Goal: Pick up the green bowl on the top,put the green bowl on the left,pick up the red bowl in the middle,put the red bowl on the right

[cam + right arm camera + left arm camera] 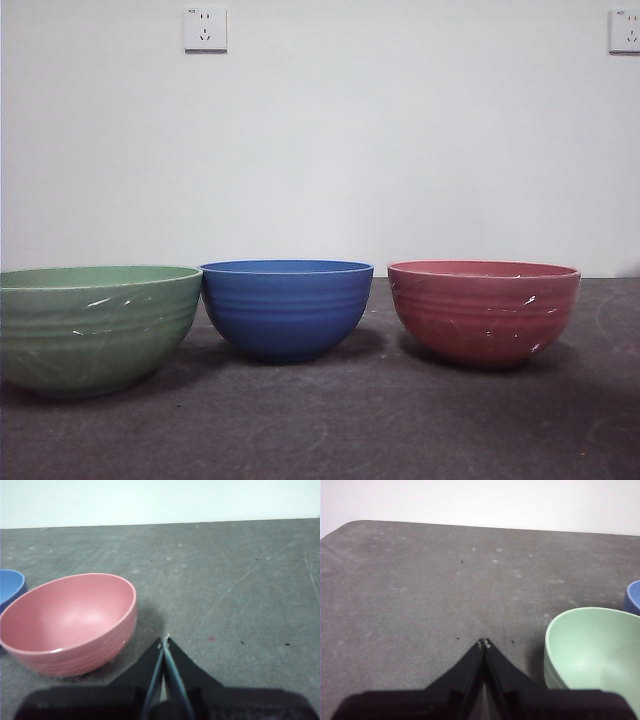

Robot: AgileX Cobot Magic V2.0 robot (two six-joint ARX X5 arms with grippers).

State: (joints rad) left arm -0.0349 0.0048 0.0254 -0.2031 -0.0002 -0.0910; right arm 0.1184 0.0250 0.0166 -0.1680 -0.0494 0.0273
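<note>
Right hand (164,639) closed beside the red bowl (70,622).

A red bowl and a closed gripper on a gray table

The red bowl (70,622) sits upright on the gray table (225,580), and it has nothing inside. Its outside has little ridges going round it. Just beside the red bowl, on the side away from the gripper, a small bit of the blue bowl (10,586) peeks in at the picture's edge. The right gripper (165,641) is near the red bowl but not touching it, its two black jaws pressed together with nothing between them. Behind the table there is a pale wall (160,500).
</note>
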